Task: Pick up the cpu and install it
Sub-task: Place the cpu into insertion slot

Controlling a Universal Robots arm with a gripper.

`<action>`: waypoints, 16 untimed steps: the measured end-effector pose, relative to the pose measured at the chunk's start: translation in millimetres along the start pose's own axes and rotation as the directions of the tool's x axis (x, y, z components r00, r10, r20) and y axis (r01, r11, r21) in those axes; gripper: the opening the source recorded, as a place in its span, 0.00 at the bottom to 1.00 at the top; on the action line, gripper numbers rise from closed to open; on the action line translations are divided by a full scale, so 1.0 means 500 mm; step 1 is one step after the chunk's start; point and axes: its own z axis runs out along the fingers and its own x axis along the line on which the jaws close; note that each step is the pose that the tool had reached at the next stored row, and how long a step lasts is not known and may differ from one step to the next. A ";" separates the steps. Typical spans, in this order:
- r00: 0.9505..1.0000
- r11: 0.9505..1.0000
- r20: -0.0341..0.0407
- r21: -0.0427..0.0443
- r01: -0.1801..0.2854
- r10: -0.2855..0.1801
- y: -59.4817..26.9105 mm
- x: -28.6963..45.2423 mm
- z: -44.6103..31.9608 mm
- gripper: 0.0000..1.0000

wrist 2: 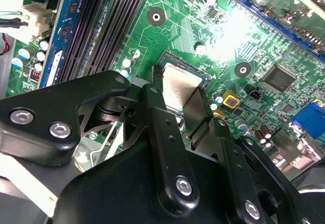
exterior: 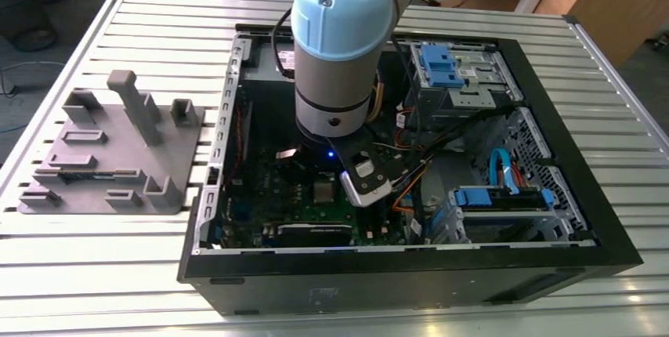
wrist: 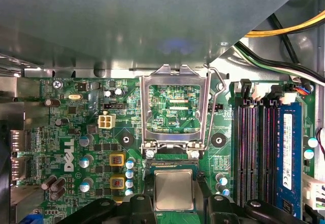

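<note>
First wrist view: frame (wrist: pixel 143 109) stood swung open, board (wrist: pixel 76 112) showing through its hollow middle. Cpu (wrist: pixel 174 191) lay flat just beside the frame's hinge end, over the socket. Could not tell whether it was fully seated or a little above. Gripper (wrist: pixel 174 182) straddled the cpu, jaws closed on two opposite edges. Memory slots (wrist: pixel 251 148) ran alongside the frame, near it.

Second wrist view: gripper (wrist 2: pixel 179 84) again on the cpu (wrist 2: pixel 179 91), with black fingers (wrist 2: pixel 157 112) pressed against the shiny top's sides.

Exterior view: arm (exterior: pixel 334 39) reached down into the open case (exterior: pixel 418 282). Grey tray (exterior: pixel 105 157) sat on the table (exterior: pixel 105 274) outside the case, well apart from the frame.
</note>
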 end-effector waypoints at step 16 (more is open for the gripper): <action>1.000 1.000 0.000 0.000 0.000 0.000 0.000 0.000 -0.004 0.41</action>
